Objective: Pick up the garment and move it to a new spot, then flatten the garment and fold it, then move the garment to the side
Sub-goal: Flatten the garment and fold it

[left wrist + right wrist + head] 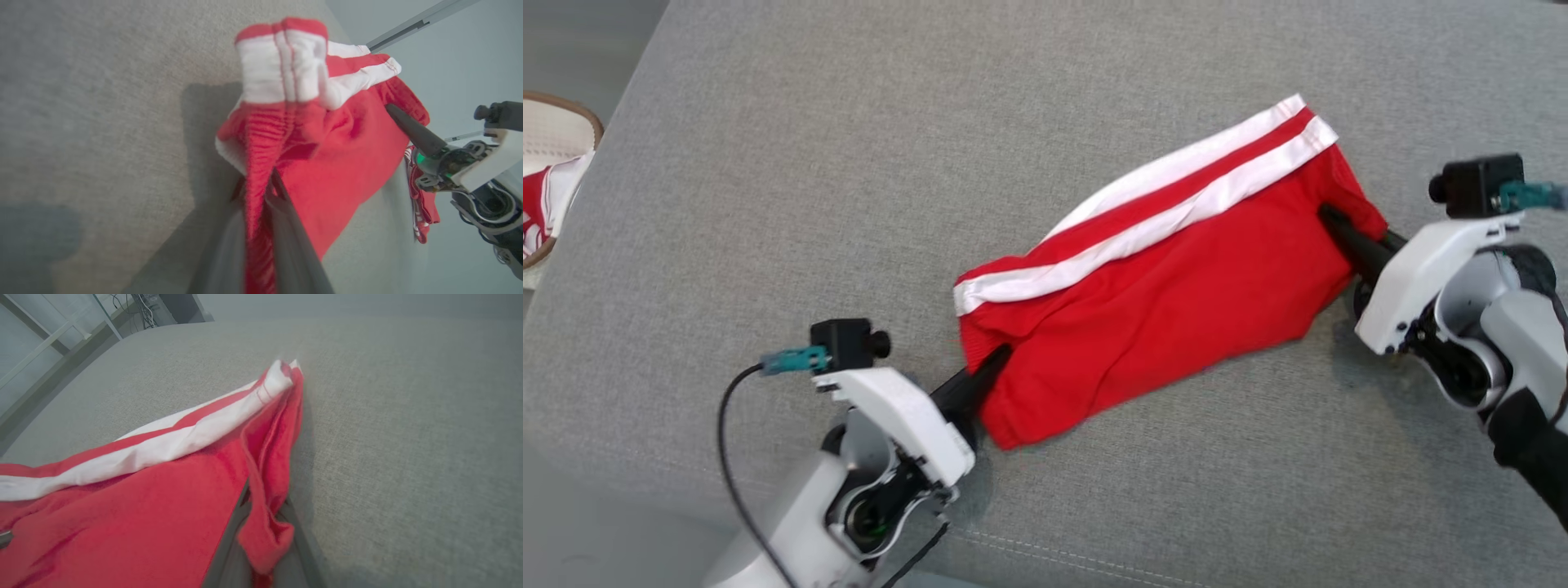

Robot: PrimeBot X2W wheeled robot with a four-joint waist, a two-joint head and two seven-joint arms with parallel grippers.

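On the grey upholstered surface (pixel 849 163) in front of me, the red shorts (pixel 1168 302) lie on a diagonal, from near my left side up toward the far right. Their two white side stripes (pixel 1176 204) run along the far edge. The cloth looks doubled over, not open.

The left gripper (pixel 996 359) is closed on the near-left end. In the left wrist view a ribbed red band, I think the waistband, passes between the two dark fingers (pixel 286 220), so the grip is on the thick part, which will slip less. The right gripper (pixel 1331 216) is closed on the opposite end, and in the right wrist view a fold of the red hem (pixel 265 535) is pinched between its fingers.

I judge that the shorts are held at both ends so that the cloth can be pulled taut along its length and then carried or laid down without bunching. Both ends seem a little raised, while the middle appears to rest on the surface. Some wrinkles remain near the left end, so to my mind the flattening is not finished and the folding only begun.

At the far left stands a woven basket (pixel 572 106) with another red and white garment (pixel 535 212) in it, well apart from the shorts.
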